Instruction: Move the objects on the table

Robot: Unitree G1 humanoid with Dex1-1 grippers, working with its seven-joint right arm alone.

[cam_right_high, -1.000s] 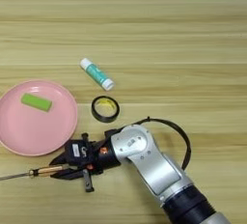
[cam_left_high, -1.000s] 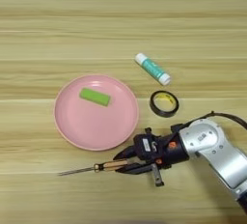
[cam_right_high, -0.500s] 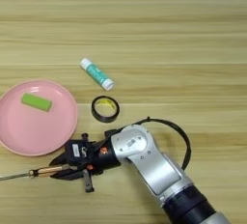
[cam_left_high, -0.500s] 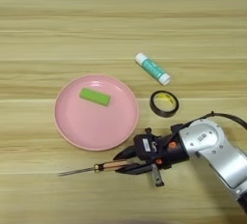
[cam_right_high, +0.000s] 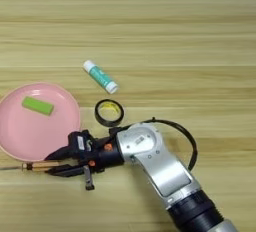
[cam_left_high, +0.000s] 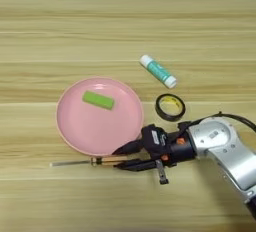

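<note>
A thin screwdriver (cam_left_high: 102, 161) with an amber handle and a metal shaft lies level just below the pink plate, its tip pointing left. My right gripper (cam_left_high: 120, 159) reaches in from the right and is shut on the handle's right end, one black finger above it and one below. The upper finger overlaps the plate's lower rim. A white glue stick (cam_left_high: 157, 71) with a teal label lies up and to the right of the plate. The small black tape ring (cam_left_high: 170, 107) lies flat just above my silver forearm (cam_left_high: 220, 143). The wooden table (cam_left_high: 125, 21) fills the view.
The round pink plate (cam_left_high: 80, 126) holds a small green block (cam_left_high: 98, 100) in its upper half. A black cable (cam_right_high: 182, 136) loops off the forearm to the right. My forearm runs down to the bottom right corner.
The gripper and the screwdriver have shifted together a little up and left, toward the plate's rim. The glue stick, tape ring and plate have not moved.
</note>
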